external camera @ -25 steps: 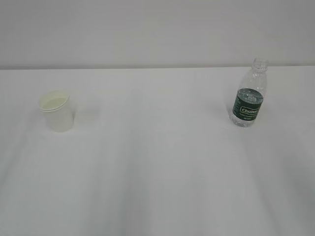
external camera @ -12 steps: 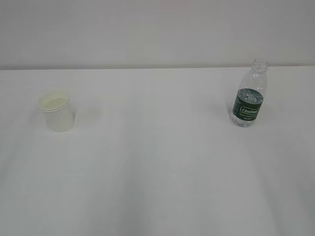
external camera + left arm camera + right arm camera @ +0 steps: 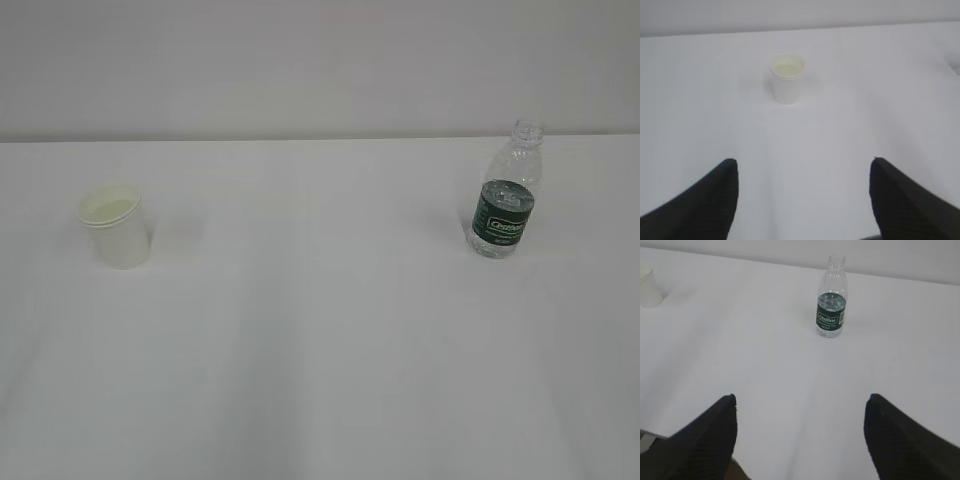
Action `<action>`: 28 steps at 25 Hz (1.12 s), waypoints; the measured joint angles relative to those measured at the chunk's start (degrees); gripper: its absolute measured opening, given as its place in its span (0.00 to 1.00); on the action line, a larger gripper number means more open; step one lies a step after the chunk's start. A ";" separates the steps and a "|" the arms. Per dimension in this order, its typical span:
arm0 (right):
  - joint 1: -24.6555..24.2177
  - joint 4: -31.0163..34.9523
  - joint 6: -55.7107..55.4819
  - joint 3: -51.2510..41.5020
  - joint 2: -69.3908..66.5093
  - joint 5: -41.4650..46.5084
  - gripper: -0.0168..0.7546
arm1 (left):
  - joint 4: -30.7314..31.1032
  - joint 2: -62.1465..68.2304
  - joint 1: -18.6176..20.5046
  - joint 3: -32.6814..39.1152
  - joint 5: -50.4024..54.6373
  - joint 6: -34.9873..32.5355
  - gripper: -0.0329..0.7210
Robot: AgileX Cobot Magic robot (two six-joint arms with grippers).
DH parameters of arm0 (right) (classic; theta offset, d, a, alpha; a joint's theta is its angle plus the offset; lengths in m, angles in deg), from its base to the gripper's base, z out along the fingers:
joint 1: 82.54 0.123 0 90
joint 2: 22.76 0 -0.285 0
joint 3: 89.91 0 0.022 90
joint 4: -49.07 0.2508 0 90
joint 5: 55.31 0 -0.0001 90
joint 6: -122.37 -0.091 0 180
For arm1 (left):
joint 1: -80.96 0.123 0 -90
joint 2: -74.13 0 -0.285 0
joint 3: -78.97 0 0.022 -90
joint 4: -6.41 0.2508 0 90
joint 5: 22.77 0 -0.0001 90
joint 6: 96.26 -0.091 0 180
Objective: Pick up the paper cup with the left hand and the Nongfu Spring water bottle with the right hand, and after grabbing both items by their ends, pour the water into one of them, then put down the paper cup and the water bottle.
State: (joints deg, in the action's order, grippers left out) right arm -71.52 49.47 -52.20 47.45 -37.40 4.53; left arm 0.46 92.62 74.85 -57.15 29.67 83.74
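Note:
The white paper cup stands upright on the left of the white table; the left wrist view shows the paper cup far ahead of my left gripper, which is open and empty. On the right stands the clear Nongfu Spring water bottle, uncapped, with a dark green label and water inside up to the label's top. In the right wrist view the bottle is well ahead, and my right gripper is open with nothing between its fingers. Neither arm shows in the exterior view.
The table has a smooth white top; a pale wall rises behind its far edge. In the right wrist view the near table edge and a brown floor patch show at the bottom left, and the cup sits at the far left.

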 joint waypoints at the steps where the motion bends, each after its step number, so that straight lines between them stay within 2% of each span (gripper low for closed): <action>1: 0.00 0.00 0.00 0.10 0.59 0.82 0.79 | -0.31 -0.57 0.00 0.01 1.42 -0.65 0.82; 10: 0.00 0.00 -1.62 0.12 2.00 7.91 0.79 | -0.82 -4.64 0.00 -0.23 10.19 -1.92 0.82; 13: 0.00 -0.40 -2.38 0.12 2.00 9.17 0.79 | -0.82 -4.64 0.00 -0.23 12.12 -2.04 0.78; 18: 0.00 -1.31 -2.68 -1.90 2.00 9.50 0.79 | -0.91 -4.64 0.00 -0.23 13.32 -2.34 0.72; 28: 0.00 -2.06 -3.56 -5.74 2.00 6.92 0.79 | -0.45 -4.64 0.00 2.34 12.19 -2.85 0.71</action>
State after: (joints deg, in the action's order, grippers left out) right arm -71.52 47.41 -55.77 41.70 -35.40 11.45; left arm 0.00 87.98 74.85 -54.81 41.86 80.88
